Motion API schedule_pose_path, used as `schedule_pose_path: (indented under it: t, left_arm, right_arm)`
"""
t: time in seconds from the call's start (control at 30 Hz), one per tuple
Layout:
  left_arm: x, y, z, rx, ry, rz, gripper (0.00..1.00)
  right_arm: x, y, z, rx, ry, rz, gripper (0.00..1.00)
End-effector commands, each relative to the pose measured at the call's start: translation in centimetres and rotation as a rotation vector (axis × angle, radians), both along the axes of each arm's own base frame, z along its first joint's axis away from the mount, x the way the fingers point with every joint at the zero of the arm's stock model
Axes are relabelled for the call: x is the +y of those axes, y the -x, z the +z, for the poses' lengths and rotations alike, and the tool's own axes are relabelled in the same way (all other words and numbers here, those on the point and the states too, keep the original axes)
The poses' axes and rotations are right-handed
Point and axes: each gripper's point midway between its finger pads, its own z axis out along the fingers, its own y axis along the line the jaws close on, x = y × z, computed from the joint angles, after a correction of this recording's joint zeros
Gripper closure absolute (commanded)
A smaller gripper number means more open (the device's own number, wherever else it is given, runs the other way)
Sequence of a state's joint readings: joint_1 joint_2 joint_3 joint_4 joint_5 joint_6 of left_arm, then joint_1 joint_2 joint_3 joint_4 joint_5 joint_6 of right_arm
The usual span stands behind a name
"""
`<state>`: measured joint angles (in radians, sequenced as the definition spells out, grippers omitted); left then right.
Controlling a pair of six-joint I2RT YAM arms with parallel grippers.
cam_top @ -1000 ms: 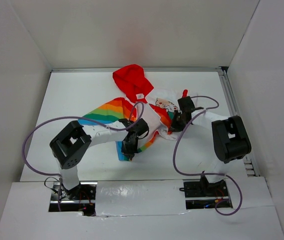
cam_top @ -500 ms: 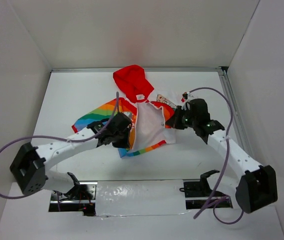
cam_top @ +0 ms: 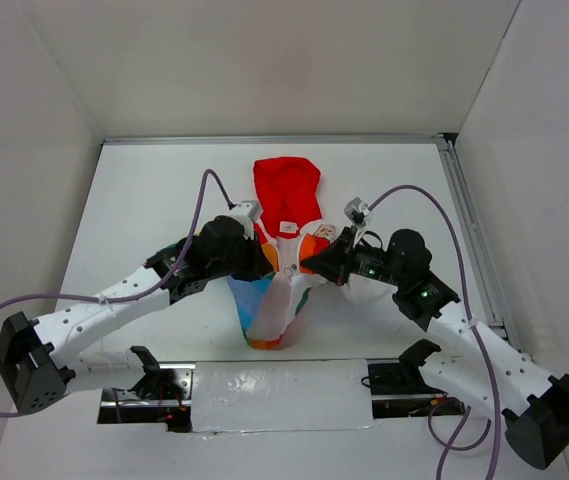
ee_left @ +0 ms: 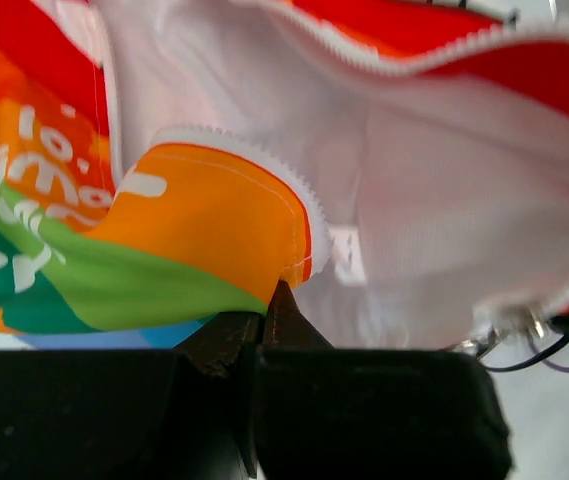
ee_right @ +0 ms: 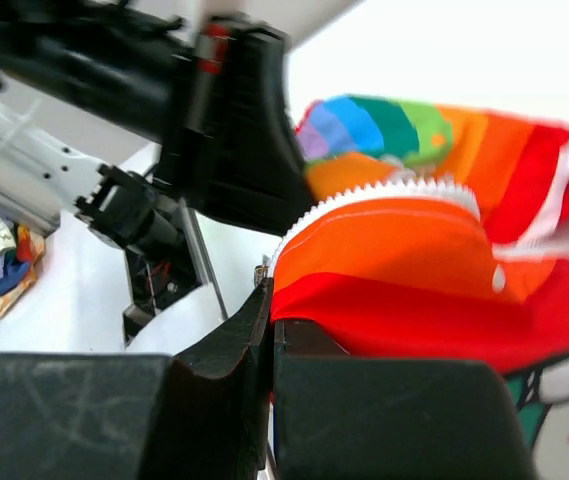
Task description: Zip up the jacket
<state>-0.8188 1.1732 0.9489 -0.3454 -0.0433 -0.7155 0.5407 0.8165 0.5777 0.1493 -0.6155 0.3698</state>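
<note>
Jacket: small red-hooded rainbow-and-white child's zip jacket (cam_top: 286, 195), mid white counter (cam_top: 144, 190), hood far, hem near; long axis runs away frm bases.
L end effector (ee_left: 272, 305): clamped on rainbow front edge, by white zipper teeth (ee_left: 254, 165).
R end effector (ee_right: 270, 305): clamped on red/orange front edge.
Relation: open fronts hang betw. both arms, each equally near; edges' bottom ends likely need aligning next.

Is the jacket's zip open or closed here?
Open. In the left wrist view the jacket shows two toothed edges apart, white lining between them.
</note>
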Motion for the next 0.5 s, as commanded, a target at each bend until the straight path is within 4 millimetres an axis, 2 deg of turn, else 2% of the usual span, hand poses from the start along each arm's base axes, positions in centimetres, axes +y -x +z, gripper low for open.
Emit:
schedule_pose_path:
  t: [0.0, 0.03, 0.17, 0.47]
  left_arm:
    - [-1.1, -1.5, 4.2, -0.095, 0.146, 0.041, 1.00]
    - [-1.3, -1.5, 4.9, -0.105, 0.177, 0.041, 1.00]
    - [-1.2, -1.6, 7.3, -0.158, 0.282, 0.071, 1.00]
    - [-0.8, -2.1, 8.9, -0.217, 0.322, 0.103, 1.00]
  right_arm:
    - [0.4, 0.5, 4.4, -0.189, -0.089, -0.001, 1.00]
    - [0.2, 0.3, 4.9, -0.198, -0.115, -0.029, 1.00]
    - [-0.1, -0.9, 3.8, -0.142, -0.132, -0.130, 1.00]
    - [0.8, -1.2, 1.7, -0.158, -0.082, -0.111, 1.00]
